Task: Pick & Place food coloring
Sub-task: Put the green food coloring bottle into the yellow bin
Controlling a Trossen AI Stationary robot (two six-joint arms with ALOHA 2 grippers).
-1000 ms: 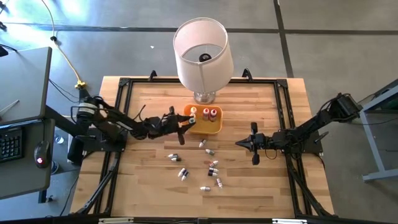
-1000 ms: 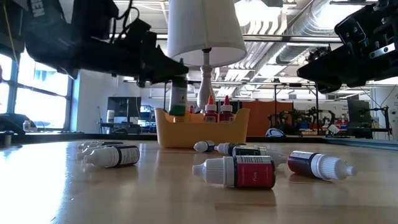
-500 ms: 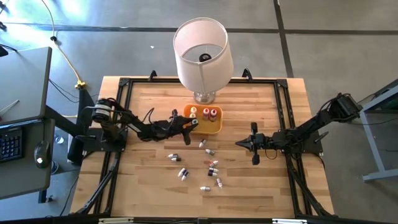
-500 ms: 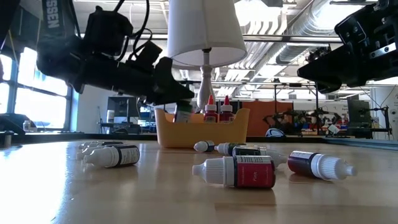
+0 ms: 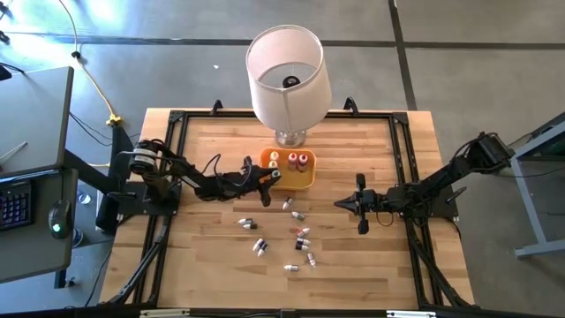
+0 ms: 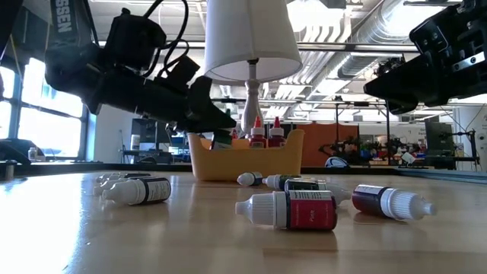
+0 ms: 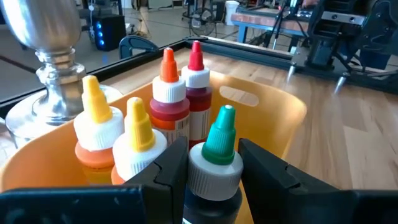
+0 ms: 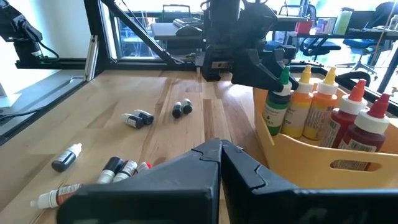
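My left gripper (image 7: pixel 214 163) reaches into the orange tray (image 5: pixel 302 183) and is shut on a green-capped dark bottle (image 7: pixel 219 142), which also shows in the right wrist view (image 8: pixel 274 102). Four bottles stand upright in the tray beside it: two yellow-capped (image 7: pixel 93 124), one orange-capped and one red-capped (image 7: pixel 194 81). Several small bottles (image 5: pixel 296 237) lie on their sides on the wood in front of the tray (image 6: pixel 289 210). My right gripper (image 5: pixel 339 203) is shut and hovers over the table's right half, touching nothing. My left gripper pinches the bottle's white collar (image 7: pixel 214 177), just below the green cap, between its two fingers (image 7: pixel 171 165). It comes from the table's left, slanting down. The bottle stands upright with its lower part inside the tray; its bottom is hidden by the tray wall.
A big white lampshade (image 5: pixel 284 75) on a metal base stands right behind the tray at the far edge. A black frame runs round the table top (image 5: pixel 192 138). Bare wood lies along the near edge and on both sides of the scattered bottles.
My left gripper has moved toward the table's right and down, carrying the green-capped bottle from above the tray's left rim into the tray beside the other upright bottles. It has stayed shut on the bottle.
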